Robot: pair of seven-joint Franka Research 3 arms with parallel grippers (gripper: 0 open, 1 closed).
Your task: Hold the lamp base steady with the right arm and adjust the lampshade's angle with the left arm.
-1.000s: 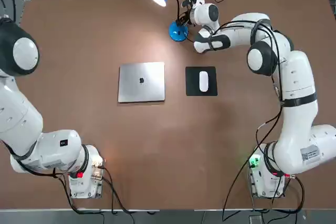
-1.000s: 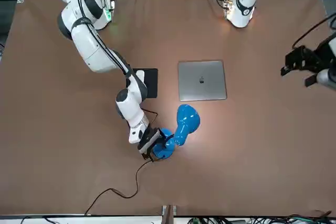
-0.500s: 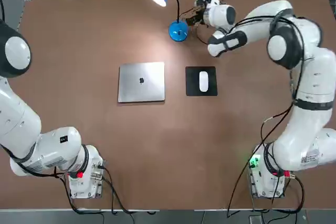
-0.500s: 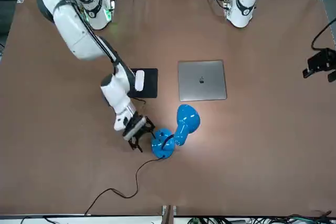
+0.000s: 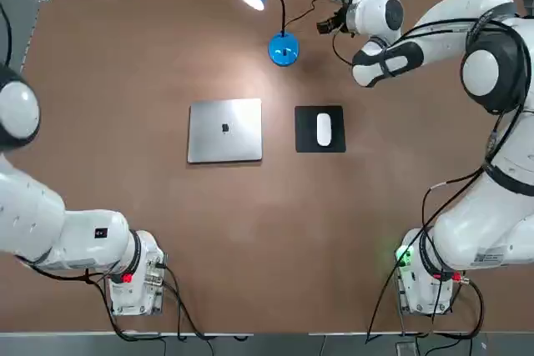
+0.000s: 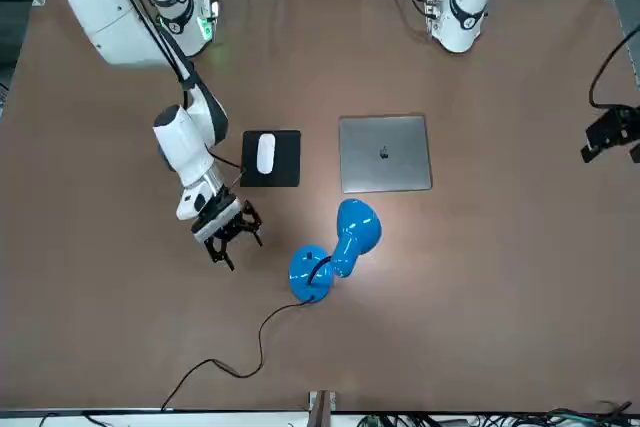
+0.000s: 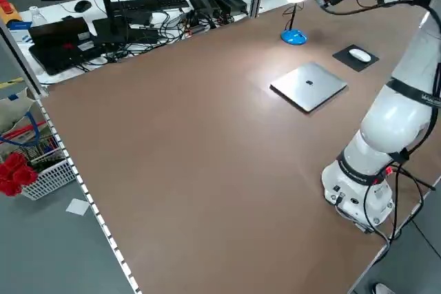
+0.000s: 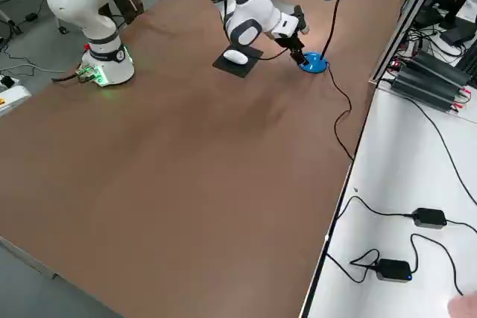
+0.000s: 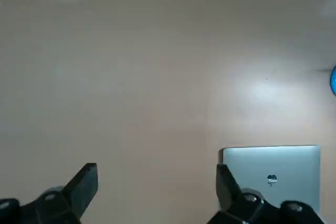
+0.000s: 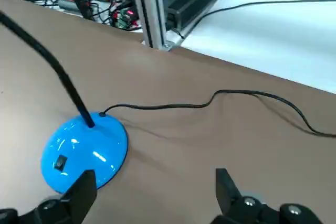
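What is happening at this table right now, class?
Neither arm is touching the lamp. The right end effector is open beside the lamp base, apart from it. The left end effector is open over the table's left side. The lampshade glows on its bent neck, near a closed laptop.

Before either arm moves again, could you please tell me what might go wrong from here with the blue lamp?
The right arm's open black pincer hangs beside the round glossy blue base without gripping it, so turning the cone-shaped blue shade now could drag or tip the lamp. The thin black cord runs from the base across the brown table, and a low sweep by that pincer might snag it.
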